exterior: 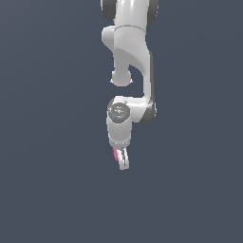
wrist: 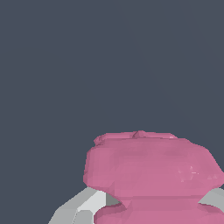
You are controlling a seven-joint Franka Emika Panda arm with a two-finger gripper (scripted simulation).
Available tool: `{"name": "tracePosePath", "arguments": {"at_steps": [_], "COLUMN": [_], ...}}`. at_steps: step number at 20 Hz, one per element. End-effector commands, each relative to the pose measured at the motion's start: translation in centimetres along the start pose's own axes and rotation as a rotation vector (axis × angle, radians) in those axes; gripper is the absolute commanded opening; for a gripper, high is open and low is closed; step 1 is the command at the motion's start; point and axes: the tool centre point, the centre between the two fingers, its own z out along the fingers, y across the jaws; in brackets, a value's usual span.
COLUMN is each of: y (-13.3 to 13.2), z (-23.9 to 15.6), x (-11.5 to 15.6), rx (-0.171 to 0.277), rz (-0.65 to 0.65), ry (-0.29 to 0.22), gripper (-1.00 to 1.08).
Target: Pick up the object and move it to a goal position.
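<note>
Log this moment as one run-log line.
phase: carry | gripper: shut on pink object | object: between fingers | goal: not visible

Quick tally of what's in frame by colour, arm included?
Pink: 1, the object, sitting between the fingers of the gripper
White/grey: 1, the robot arm with that gripper
Total: 2, on a plain dark background

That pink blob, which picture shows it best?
The wrist view: the pink blob fills much of that picture, lumpy and ridged, with grey fingers beside it. The exterior view shows only a thin pink sliver at the gripper.
</note>
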Motion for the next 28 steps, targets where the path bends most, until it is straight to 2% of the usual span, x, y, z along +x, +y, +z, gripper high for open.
{"name": "tracePosePath", "arguments": {"at_steps": [1, 10, 28], "y": [0.4, 4.1, 16.2], "z": [-0.4, -3.9, -15.9], "x": [0.5, 4.0, 16.5], "rx": [0.001, 0.001, 0.001], "rz": [0.001, 0.001, 0.002], "ry": [0.0, -0.001, -0.003], "gripper": [-1.0, -1.0, -1.0]}}
